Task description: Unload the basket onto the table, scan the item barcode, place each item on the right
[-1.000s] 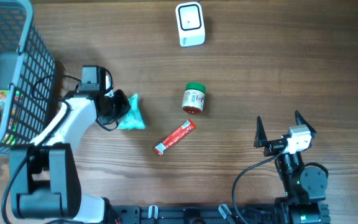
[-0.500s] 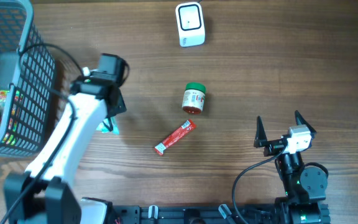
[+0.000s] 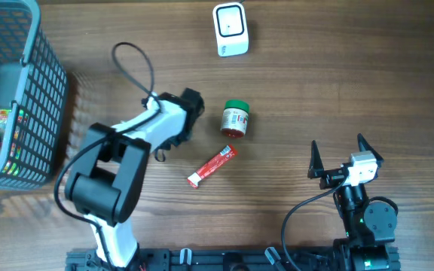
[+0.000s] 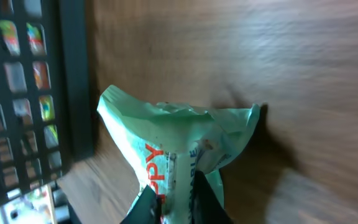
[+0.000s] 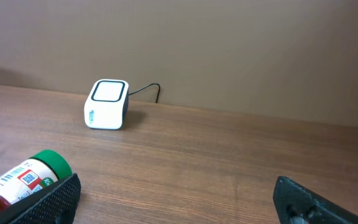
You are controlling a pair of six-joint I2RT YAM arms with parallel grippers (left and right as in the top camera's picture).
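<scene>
The left fingers (image 4: 209, 208) pinch the mint-green packet (image 4: 179, 143) above the middle of the desk (image 3: 353, 75), apparently carrying it to the scanner (image 3: 230, 28) at the far edge, which calls for turning its barcode toward the window, while the right fingers (image 5: 48, 200) stand spread.

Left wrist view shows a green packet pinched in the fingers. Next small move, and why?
Probably carry the packet on toward the scanner, passing left of the jar. The left gripper is shut on the packet, but overhead that arm sits well short of the scanner, so no barcode can be read yet.
</scene>
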